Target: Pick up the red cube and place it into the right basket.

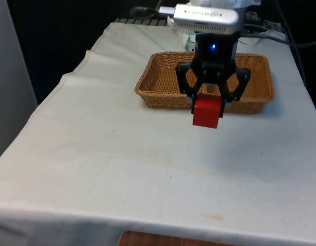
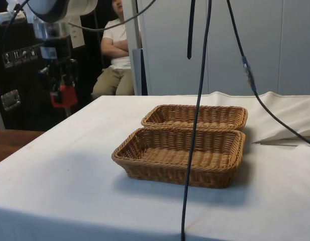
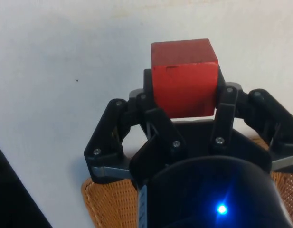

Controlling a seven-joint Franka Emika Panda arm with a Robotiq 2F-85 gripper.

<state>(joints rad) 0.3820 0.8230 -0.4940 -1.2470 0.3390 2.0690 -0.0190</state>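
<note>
**Cube held aloft, baskets lie beyond it toward the robot**

The gripper (image 1: 214, 100) has its jaws closed on the red cube (image 1: 207, 113), which hangs between them well above the tabletop (image 1: 122, 164). In the wrist view the cube (image 3: 184, 78) sits squarely between the two fingers (image 3: 155, 102), with white cloth under it and only a basket's edge (image 3: 106, 206) showing behind the gripper.

The relation that matters is where the cube hangs against the baskets. In the side view the gripper (image 2: 62, 85) and cube (image 2: 63, 95) are high and well clear of both baskets, out over bare cloth, not above either one. Two wicker baskets stand side by side, touching or nearly so: a nearer basket (image 2: 180, 155) and a farther basket (image 2: 195, 116). In the front view one basket (image 1: 163, 77) lies behind the cube.

The carry appears underway, the drop not yet made. The cube probably needs to travel back toward the robot and across until it is over the right basket before the jaws open.

A seated person (image 2: 117, 55) is behind the table.
</note>
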